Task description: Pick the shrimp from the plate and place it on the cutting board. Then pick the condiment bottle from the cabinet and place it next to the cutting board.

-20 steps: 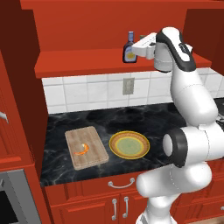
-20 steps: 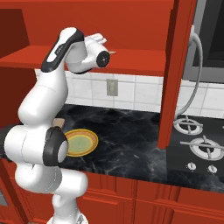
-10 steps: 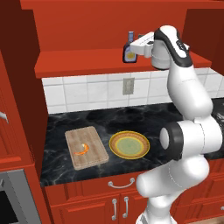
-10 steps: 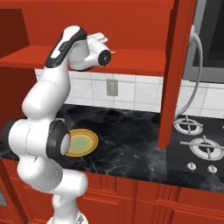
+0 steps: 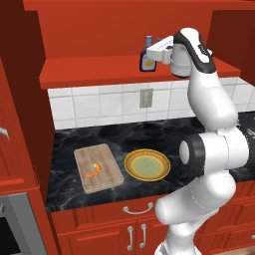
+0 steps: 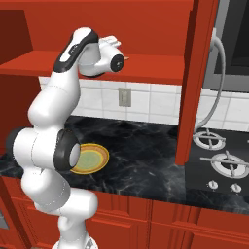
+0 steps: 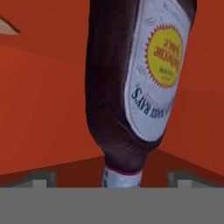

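Overhead, the large red wooden cabinet (image 5: 119, 30) spans the wall, with an open red shelf recess (image 5: 99, 72) above a strip of white tiles (image 5: 99, 107) that carries a grey wall socket (image 5: 145, 98). Below runs the black marbled table (image 5: 149, 134), fronted by red drawers with silver handles (image 5: 138, 209).

At the left of the table lies the rectangular light tan wooden cutting board (image 5: 98, 167) with rounded corners, and the small curved orange shrimp (image 5: 93, 171) rests on it, near the middle. Just beside the board on its right, apart from it, sits the round shallow plate (image 5: 147, 165) with a yellow-orange rim and pale green centre.

Up on the shelf stands the small dark brown-purple condiment bottle (image 5: 147, 57), upright, with a pale blue-grey cap and a round yellow-orange label. The white arm's tool (image 5: 155, 52) is level with it, just to its right. In the hand view the bottle (image 7: 135, 83) looms very near and appears inverted, cap toward the bottom, between the two grey fingertips (image 7: 41, 178), which stand wide and do not touch it.

Farther right, in the right base view, a red upright panel (image 6: 194, 82) divides the table from a black stove with silver burners (image 6: 219, 160).
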You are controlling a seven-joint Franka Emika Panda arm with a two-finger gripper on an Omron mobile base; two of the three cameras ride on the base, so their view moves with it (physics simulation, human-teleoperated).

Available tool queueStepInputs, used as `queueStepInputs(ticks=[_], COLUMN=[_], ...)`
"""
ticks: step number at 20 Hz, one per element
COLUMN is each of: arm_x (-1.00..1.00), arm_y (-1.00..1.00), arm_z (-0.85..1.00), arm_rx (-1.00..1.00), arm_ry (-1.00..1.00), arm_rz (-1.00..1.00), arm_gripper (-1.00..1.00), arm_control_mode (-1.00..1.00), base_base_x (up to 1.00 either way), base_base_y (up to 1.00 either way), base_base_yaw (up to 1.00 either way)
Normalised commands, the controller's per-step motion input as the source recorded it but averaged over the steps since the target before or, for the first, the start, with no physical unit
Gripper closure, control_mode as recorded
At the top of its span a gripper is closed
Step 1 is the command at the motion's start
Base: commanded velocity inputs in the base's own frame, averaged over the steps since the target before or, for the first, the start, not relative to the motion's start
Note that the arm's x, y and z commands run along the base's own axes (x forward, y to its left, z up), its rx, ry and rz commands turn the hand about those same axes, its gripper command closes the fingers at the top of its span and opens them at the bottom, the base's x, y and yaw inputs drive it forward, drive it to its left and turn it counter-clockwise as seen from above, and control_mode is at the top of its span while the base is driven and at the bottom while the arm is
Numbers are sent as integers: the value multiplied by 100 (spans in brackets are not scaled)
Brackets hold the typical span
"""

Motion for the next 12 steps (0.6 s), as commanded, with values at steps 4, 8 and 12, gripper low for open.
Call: queueStepInputs(ticks=[4, 8, 12], arm_x=[3, 2, 2], arm_y=[0, 0, 0], arm_z=[0, 0, 0], arm_rx=[0, 0, 0], arm_ry=[0, 0, 1], arm_rz=[0, 0, 0], arm_gripper=[-100, -100, -100], arm_control_mode=[-100, -100, -100], base_base_x=[0, 0, 0], base_base_y=[0, 0, 0], base_base_yaw=[0, 0, 0])
